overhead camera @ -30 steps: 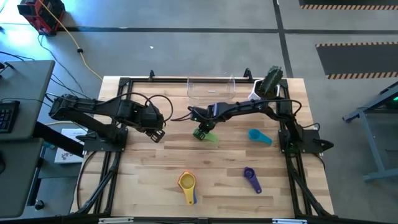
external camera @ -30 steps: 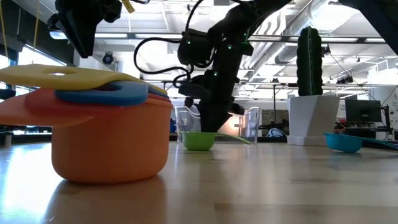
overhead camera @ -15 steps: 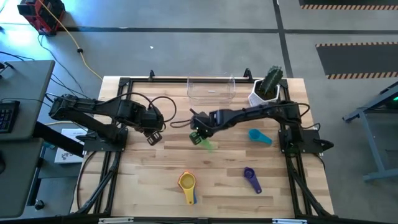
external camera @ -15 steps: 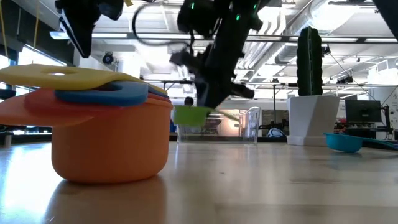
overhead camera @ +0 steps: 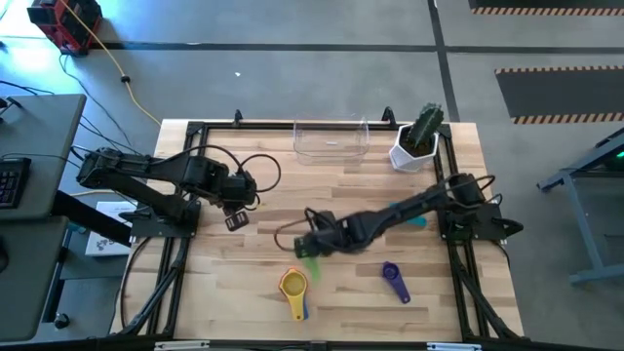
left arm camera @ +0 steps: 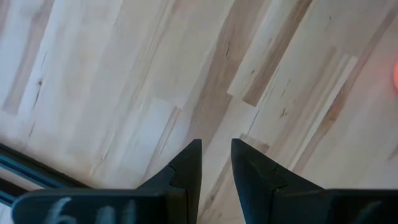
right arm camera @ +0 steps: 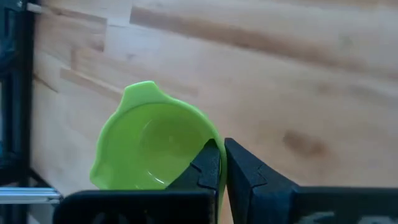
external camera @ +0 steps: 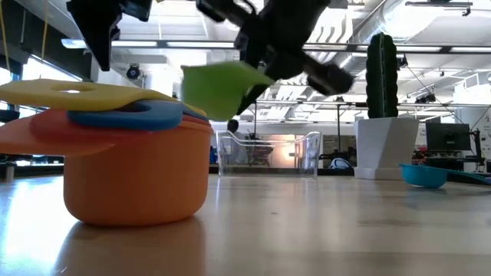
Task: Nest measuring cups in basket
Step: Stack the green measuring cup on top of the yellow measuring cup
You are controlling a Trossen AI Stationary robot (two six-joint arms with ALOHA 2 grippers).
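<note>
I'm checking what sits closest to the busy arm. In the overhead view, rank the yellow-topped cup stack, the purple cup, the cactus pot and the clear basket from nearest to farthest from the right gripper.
From the right gripper, holding the green cup:
1. Yellow-topped cup stack, just toward the front edge.
2. Purple cup, front right.
3. Clear basket, back centre.
4. Cactus pot, back right.

Your right end effector [overhead camera: 310, 246] carries the green cup [overhead camera: 312, 255] just above the stacked cups [overhead camera: 293, 286]; left end effector [overhead camera: 237, 216] idles.
</note>
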